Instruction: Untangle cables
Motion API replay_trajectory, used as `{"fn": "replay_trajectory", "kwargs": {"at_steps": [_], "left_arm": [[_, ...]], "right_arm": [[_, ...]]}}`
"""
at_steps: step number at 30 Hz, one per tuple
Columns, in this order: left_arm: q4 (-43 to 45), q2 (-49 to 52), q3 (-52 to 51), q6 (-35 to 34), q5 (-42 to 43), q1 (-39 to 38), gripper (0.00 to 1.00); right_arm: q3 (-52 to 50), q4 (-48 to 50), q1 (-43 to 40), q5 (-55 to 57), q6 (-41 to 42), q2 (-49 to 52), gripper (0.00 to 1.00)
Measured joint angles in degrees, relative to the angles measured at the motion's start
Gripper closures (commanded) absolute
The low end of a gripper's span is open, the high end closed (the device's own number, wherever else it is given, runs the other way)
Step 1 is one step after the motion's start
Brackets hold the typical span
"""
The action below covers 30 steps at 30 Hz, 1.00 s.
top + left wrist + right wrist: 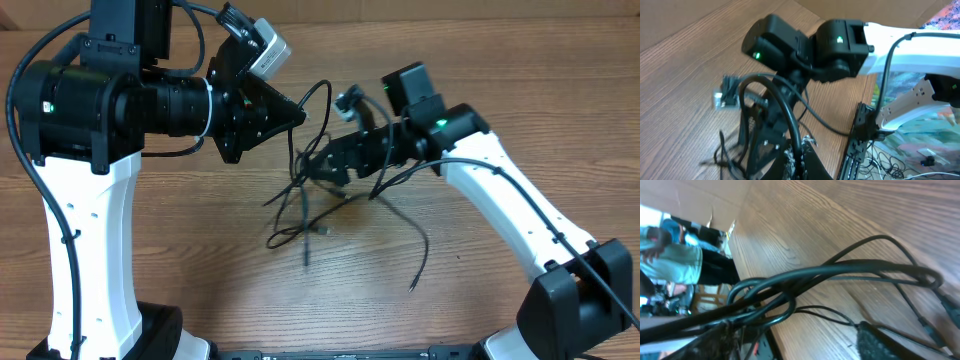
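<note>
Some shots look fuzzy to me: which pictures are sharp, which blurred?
Overhead view: sharp, evenly lit, the thin black cables clear on the brown wooden table. Left wrist view: slightly soft. Right wrist view: nearest cables smeared, bright glare at upper left.

cables [298,195] mid table [200,250], btwn L arm [95,230] & R arm [500,195]

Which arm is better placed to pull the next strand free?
Right. The right gripper is open amid the cables, ready to close on one. The left gripper is shut, apparently holding one strand up as an anchor.

Overhead looks down; both wrist views crowd the cables [300,190].
</note>
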Motion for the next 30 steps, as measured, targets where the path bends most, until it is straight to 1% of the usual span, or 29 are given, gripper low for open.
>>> {"fn": "replay_trajectory", "kwargs": {"at_steps": [1,2,3,4,5,6,10,14,19,28,29,30], "left_arm": [[0.00,0.00,0.00,0.00,0.02,0.00,0.96],[0.00,0.00,0.00,0.00,0.04,0.00,0.96],[0.04,0.00,0.00,-0.02,0.07,0.00,0.96],[0.04,0.00,0.00,-0.04,0.07,0.00,0.96],[0.07,0.00,0.00,-0.04,0.07,0.00,0.96],[0.04,0.00,0.00,-0.04,0.09,0.00,0.96],[0.09,0.00,0.00,-0.04,0.09,0.00,0.96],[0.24,0.00,0.00,-0.04,0.09,0.00,0.96],[1.25,0.00,0.00,-0.09,0.07,0.00,0.96],[4.33,0.00,0.00,-2.10,0.13,0.00,0.96],[4.55,0.00,0.00,-2.51,0.13,0.00,0.96],[4.63,0.00,0.00,-2.78,0.20,0.00,0.96]], "right_arm": [[0.00,0.83,0.92,0.72,0.63,0.00,0.54],[0.00,1.44,1.66,1.40,1.79,0.00,0.55],[0.00,1.92,2.34,2.21,2.99,0.00,0.48],[0.00,2.25,2.82,2.75,3.87,0.00,0.28],[0.00,2.60,3.28,3.23,4.79,0.00,0.20],[0.00,2.86,3.54,3.72,5.35,0.00,0.18],[0.00,3.93,4.48,5.11,7.54,0.00,0.19],[0.00,5.29,4.83,5.75,11.56,0.00,0.28],[0.00,4.44,5.25,5.44,15.08,0.00,0.27],[0.00,3.23,10.12,5.88,16.52,0.00,0.27],[0.00,3.26,10.97,6.62,16.63,0.00,0.28],[0.00,3.23,11.54,7.13,16.68,0.00,0.37]]}}
